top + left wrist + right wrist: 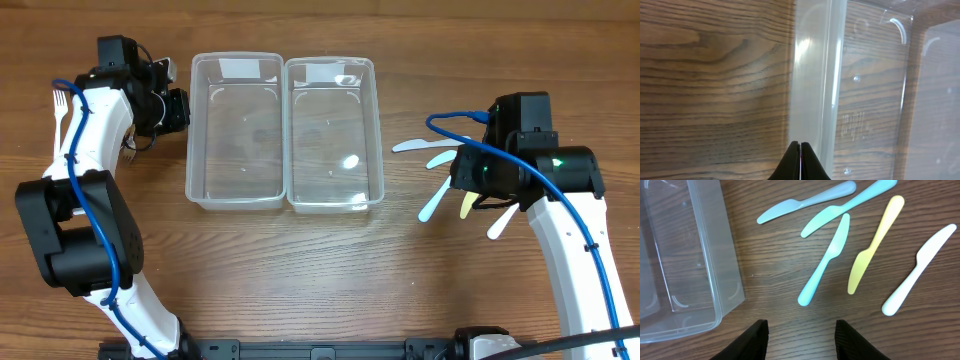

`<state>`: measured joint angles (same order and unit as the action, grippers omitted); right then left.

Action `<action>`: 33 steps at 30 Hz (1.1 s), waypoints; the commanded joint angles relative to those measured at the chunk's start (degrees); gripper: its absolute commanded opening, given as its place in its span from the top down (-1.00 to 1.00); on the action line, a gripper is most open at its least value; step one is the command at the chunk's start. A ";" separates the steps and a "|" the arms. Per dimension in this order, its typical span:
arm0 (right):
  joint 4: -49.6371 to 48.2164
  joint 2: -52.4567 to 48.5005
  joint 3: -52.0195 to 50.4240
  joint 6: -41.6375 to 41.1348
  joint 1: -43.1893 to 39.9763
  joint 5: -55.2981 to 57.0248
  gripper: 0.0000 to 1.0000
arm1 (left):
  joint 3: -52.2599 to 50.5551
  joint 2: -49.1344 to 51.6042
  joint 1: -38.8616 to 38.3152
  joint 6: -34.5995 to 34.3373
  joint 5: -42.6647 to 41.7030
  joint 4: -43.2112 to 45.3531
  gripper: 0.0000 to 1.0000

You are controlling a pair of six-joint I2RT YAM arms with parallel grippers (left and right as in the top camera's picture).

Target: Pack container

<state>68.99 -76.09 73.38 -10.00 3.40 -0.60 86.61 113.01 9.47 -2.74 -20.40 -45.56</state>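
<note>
The right claw (801,341) is spread and empty. The nearest blue knife (825,259) lies just ahead of it, its long side pointing away. The left claw (800,146), pressed together, is far off.

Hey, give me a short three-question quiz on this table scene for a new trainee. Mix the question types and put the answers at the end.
1. True or false: the clear containers already hold cutlery.
2. How many plastic knives lie on the table near the right arm's fingers? A three, B five, C seven.
3. Fill in: the left arm's fingers are ___ (open or shut).

Key: 1 false; 2 B; 3 shut.
</note>
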 commanded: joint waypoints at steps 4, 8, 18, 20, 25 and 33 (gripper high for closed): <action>-0.37 0.26 1.55 0.87 -0.15 0.81 -0.06 | 2.69 -1.44 -0.11 1.18 0.42 -1.11 0.82; -0.35 0.26 1.55 0.87 -0.17 0.81 -0.08 | 7.48 -4.42 -0.11 0.57 13.20 -6.14 0.72; -0.33 0.26 1.55 1.03 -0.15 0.79 -0.17 | 16.81 -12.85 2.10 2.45 29.99 -24.92 -0.35; -0.28 0.26 1.55 1.03 -0.15 0.79 -0.17 | 16.81 -13.60 4.15 2.56 30.03 -28.98 -0.32; -0.28 0.26 1.55 1.03 -0.17 0.76 -0.18 | 16.79 -15.34 12.96 -2.51 26.67 -31.23 -0.41; -0.28 0.24 1.55 1.01 -0.15 0.72 -0.18 | 16.72 -12.35 19.43 1.20 17.92 -24.63 -0.68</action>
<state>68.97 -76.09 73.38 -9.17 3.42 -0.45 102.89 98.80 29.85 -4.19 2.31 -72.12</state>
